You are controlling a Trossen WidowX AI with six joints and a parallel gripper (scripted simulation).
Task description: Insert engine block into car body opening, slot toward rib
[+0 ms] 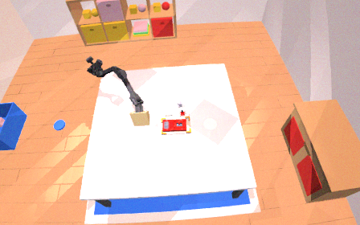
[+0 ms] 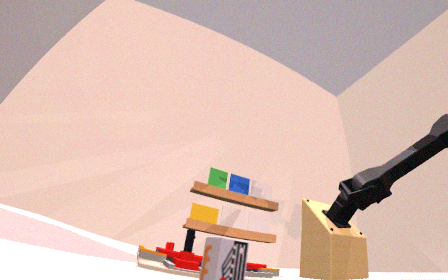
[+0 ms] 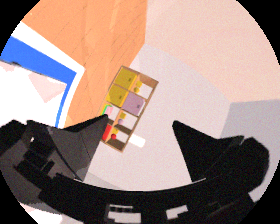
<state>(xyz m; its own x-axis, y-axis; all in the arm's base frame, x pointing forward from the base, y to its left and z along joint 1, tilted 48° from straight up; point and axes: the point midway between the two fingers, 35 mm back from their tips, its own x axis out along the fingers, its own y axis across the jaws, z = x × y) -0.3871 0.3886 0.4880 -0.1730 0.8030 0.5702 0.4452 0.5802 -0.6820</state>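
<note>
The red car body point(image 1: 172, 128) lies on the white table; in the exterior view its red parts point(image 2: 183, 258) show low, partly hidden. A small grey and dark patch point(image 1: 179, 124) shows in its red top; I cannot tell whether it is the opening or a block in it. A small grey piece point(image 1: 180, 104) point(image 2: 219, 255) with orange and striped sides stands apart behind the body; I cannot tell whether it is the engine block. My gripper point(image 1: 88, 65) point(image 3: 142, 120) is open and empty, far from the car, beyond the table's back left corner, and out of view in the exterior view.
The arm's wooden base point(image 1: 140, 118) point(image 2: 333, 252) stands left of the car body. A small red piece point(image 1: 182, 113) lies at the body's back edge. A cubby shelf point(image 1: 130, 22) point(image 3: 122, 148) stands behind the table, and a blue bin point(image 1: 14, 126) is on the floor at left.
</note>
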